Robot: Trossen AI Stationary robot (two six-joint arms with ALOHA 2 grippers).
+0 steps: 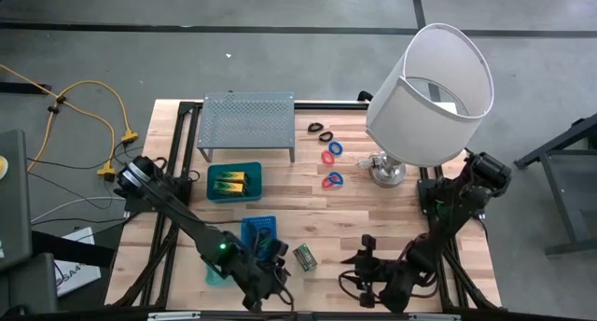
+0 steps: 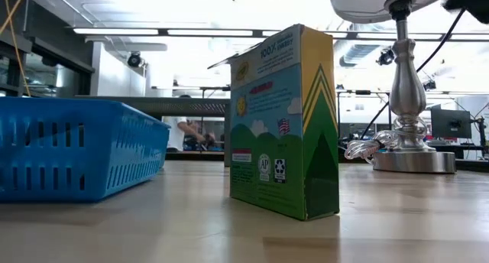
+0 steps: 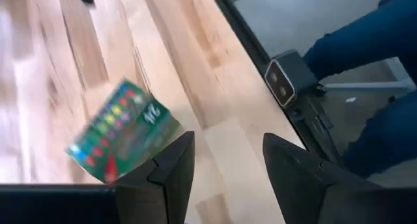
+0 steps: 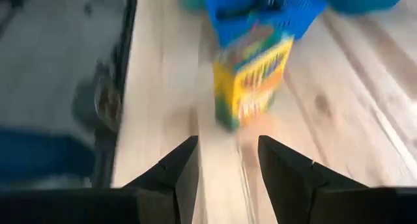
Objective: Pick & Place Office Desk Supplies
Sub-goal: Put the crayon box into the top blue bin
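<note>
A green and yellow crayon box [image 1: 305, 257] stands upright on its narrow bottom face near the table's front edge, seen close in the low view [image 2: 283, 125]. My left gripper [image 1: 275, 267] is just left of it, open, with the box [image 3: 124, 129] ahead of its empty fingers [image 3: 228, 142]. My right gripper [image 1: 360, 263] is to the box's right, open and empty [image 4: 228, 146], pointing at the box [image 4: 251, 71]. Red and blue rings [image 1: 333, 153] and black loops [image 1: 320, 130] lie at mid-table. Yellow-green packets [image 1: 232, 180] lie in a teal tray [image 1: 213, 192].
A blue basket [image 1: 258, 233] sits to the left of the box. The grey perforated rack [image 1: 247, 120] stands at the far side, and the big white-shaded lamp [image 1: 429, 92] at the far right. A person's blue-clad legs [image 3: 365, 87] show beyond the table's edge.
</note>
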